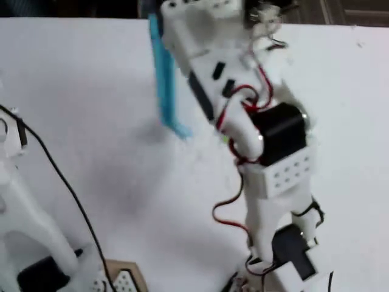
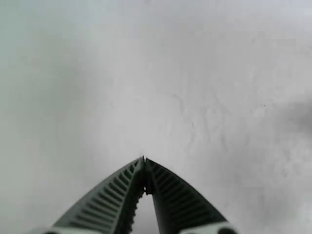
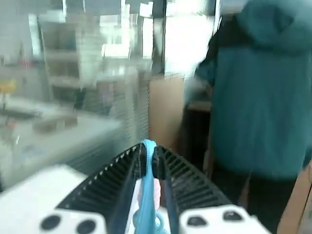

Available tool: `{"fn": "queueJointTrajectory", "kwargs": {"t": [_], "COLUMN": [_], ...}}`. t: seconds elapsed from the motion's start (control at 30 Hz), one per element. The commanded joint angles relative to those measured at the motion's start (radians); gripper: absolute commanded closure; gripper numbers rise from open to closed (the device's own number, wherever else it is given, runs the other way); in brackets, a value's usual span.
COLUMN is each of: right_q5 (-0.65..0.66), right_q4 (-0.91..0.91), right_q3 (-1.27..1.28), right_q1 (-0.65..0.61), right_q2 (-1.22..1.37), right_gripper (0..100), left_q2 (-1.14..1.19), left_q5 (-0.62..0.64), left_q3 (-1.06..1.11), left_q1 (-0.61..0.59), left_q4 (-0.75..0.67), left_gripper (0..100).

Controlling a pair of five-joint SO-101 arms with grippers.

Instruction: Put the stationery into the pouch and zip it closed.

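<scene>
The thin light-blue flexible strip (image 1: 164, 79) had its upper end hidden behind the white arm (image 1: 206, 48), and what it was could not be told. Pinched in the right end effector (image 3: 150, 148), its lower part ran off the picture's edge, and the room behind was blurred.

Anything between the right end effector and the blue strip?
Nothing visible does: the right end effector is shut directly on the thin light-blue strip, which hangs from it over the white table.

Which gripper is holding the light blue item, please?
The right gripper: its jaws clamp the light blue item; the left gripper is shut on nothing.
</scene>
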Motion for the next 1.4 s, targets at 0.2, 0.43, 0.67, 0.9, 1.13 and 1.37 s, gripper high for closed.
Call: {"fn": "queueJointTrajectory", "kwargs": {"t": [0.2,0.43,0.67,0.9,1.13,1.37], "right_q5": [-0.008,-0.009,-0.009,-0.002,-0.002,-0.002], "right_q4": [0.185,0.295,0.285,0.286,0.249,0.229], "right_q3": [0.011,0.295,0.512,0.588,0.617,0.618], "right_q1": [-0.202,-0.226,-0.206,-0.186,-0.173,-0.131], "right_q2": [-0.021,-0.016,-0.018,-0.065,-0.102,-0.102], "right_gripper": [98.2,98.1,98.1,98.1,98.1,98.1], "left_q2": [-0.027,-0.027,-0.027,-0.016,-0.018,-0.001], "left_q5": [0.152,0.147,0.106,-0.126,-0.117,-0.110], "left_q3": [-0.071,-0.080,-0.084,-0.077,-0.086,-0.110], "left_q1": [-0.124,-0.263,-0.283,-0.266,-0.159,0.016], "left_q4": [-0.002,-0.002,-0.002,-0.196,-0.364,-0.396], "left_gripper": [97,97,97,97,71,67]}}
